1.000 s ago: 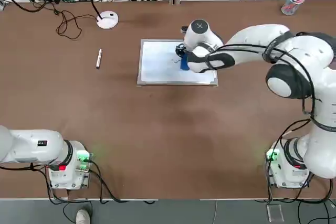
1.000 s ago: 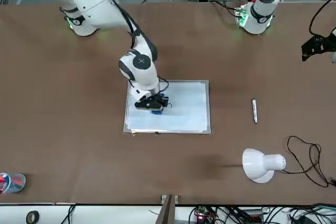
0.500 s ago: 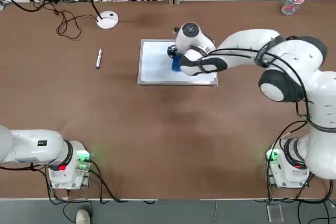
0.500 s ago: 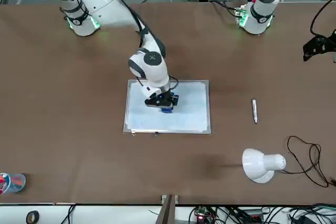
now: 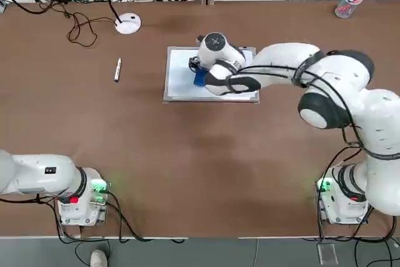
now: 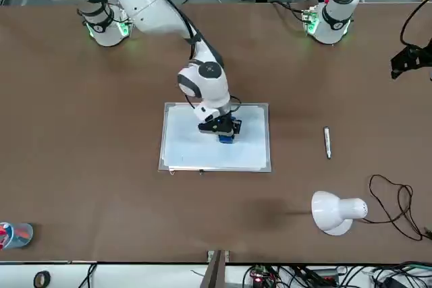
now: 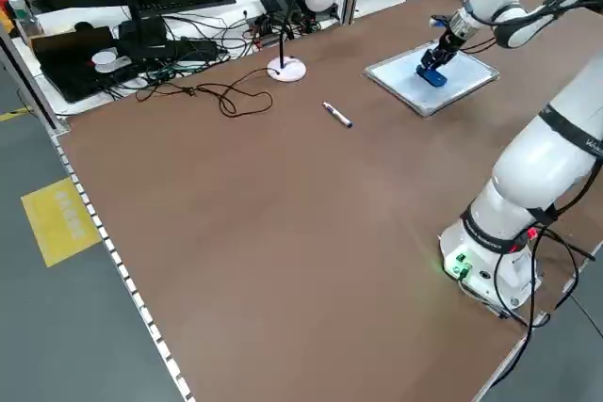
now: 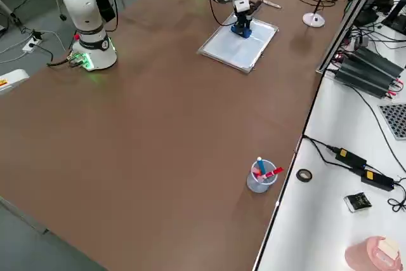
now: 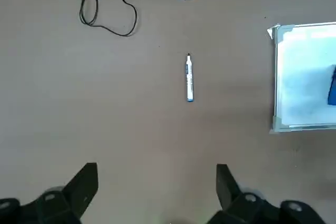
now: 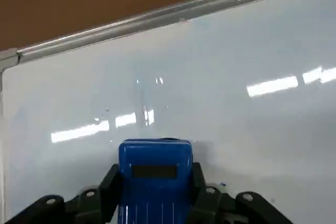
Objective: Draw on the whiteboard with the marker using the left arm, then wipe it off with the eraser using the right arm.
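R gripper (image 6: 226, 128) clamped on eraser (image 5: 200, 77), pressed to whiteboard (image 5: 181, 85) – unwiped area lies toward board's marker-side edge.

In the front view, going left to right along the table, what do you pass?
Clear cup → whiteboard → eraser, gripped on the board by the right gripper → marker → lamp base.

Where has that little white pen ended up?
In the top view the marker lies loose on the brown table, left of the whiteboard and just below the lamp base, with nothing holding it.
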### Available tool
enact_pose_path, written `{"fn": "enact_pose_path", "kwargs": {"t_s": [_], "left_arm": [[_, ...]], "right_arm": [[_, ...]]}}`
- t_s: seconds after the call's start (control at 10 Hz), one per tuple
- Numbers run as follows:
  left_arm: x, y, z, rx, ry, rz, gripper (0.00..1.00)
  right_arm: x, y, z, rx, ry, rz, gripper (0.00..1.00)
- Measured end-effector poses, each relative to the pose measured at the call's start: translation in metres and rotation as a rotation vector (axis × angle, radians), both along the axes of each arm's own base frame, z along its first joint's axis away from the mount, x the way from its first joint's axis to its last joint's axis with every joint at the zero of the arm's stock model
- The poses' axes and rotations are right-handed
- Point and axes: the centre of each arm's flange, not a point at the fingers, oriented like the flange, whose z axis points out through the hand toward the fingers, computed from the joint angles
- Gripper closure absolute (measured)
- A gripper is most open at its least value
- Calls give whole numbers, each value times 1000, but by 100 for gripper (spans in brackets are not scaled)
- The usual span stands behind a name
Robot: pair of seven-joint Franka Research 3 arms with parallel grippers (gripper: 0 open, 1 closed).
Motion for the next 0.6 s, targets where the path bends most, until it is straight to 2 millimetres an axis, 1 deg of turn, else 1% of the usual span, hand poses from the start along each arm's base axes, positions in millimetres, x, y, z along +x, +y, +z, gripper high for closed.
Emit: {"fn": "enact_pose_path", "kwargs": {"t_s": [0.4, 0.6], "left_arm": [[0, 2, 0, 0, 1, 5, 0], [1, 2, -1, 0, 2, 5, 0]], "right_arm": [[4, -1, 2, 1, 13, -33, 43], [16, -10, 7, -16, 48, -71, 43]]}}
